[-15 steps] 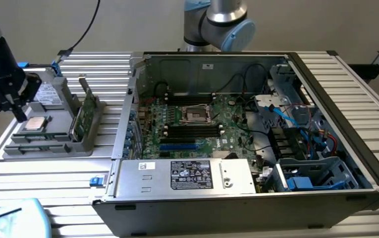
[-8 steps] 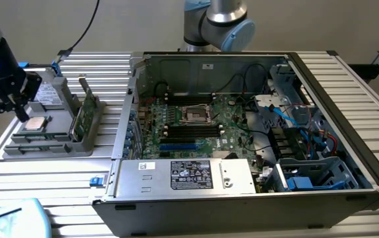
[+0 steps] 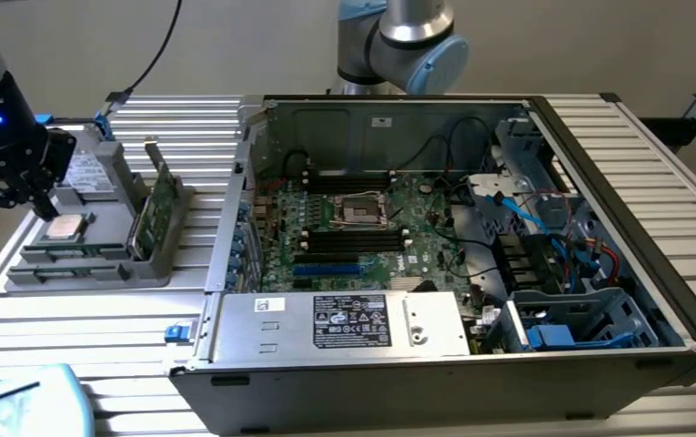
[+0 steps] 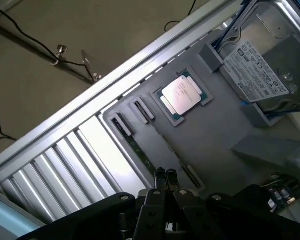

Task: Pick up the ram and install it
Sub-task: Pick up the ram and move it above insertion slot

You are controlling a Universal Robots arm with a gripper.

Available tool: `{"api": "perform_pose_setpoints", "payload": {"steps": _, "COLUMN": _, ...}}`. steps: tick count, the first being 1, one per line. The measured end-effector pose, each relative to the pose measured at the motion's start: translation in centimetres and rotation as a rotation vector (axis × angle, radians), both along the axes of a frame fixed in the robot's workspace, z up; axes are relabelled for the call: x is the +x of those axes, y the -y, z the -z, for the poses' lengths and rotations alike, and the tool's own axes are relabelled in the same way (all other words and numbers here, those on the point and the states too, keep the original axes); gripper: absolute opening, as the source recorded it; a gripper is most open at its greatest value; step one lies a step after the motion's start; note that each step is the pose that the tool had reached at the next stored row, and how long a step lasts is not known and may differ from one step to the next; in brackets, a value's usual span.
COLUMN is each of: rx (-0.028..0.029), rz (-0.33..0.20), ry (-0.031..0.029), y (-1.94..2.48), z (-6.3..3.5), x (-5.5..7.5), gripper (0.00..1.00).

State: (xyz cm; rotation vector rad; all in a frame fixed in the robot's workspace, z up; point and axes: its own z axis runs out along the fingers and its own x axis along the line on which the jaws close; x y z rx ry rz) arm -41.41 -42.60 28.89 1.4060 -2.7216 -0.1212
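The ram [image 4: 136, 146] is a thin dark green stick lying flat in a groove of the grey parts tray [image 4: 215, 135]. In the exterior view the ram [image 3: 66, 269] lies near the tray's front, on the exterior view's left. My gripper [image 4: 165, 175] hovers over one end of the stick, its two fingertips pressed together with nothing between them. In the exterior view the gripper [image 3: 46, 209] hangs just above the tray [image 3: 32, 278], behind the ram. The black memory slots [image 3: 354, 238] sit on the motherboard inside the open computer case [image 3: 469, 364].
On the tray also sit a square processor chip [image 4: 182, 95], a hard drive [image 4: 260, 70] and an upright green card with a metal bracket [image 3: 157, 211]. A second groove, holding another green stick, runs beside the ram. The ribbed table's edge [image 4: 90, 107] is close by.
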Motion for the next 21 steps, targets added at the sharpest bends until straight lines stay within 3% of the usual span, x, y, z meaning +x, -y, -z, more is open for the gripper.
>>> {"api": "perform_pose_setpoints", "payload": {"steps": 19, "rx": 0.0014, "rz": -0.345, "ry": -0.0004, "y": 0.01, "z": 1.22, "x": 0.0, "gripper": 0.11}}
{"api": "perform_pose_setpoints", "payload": {"steps": 21, "rx": 0.0017, "rz": -0.382, "ry": -0.0004, "y": 0.01, "z": 1.37, "x": 0.0, "gripper": 0.18}}
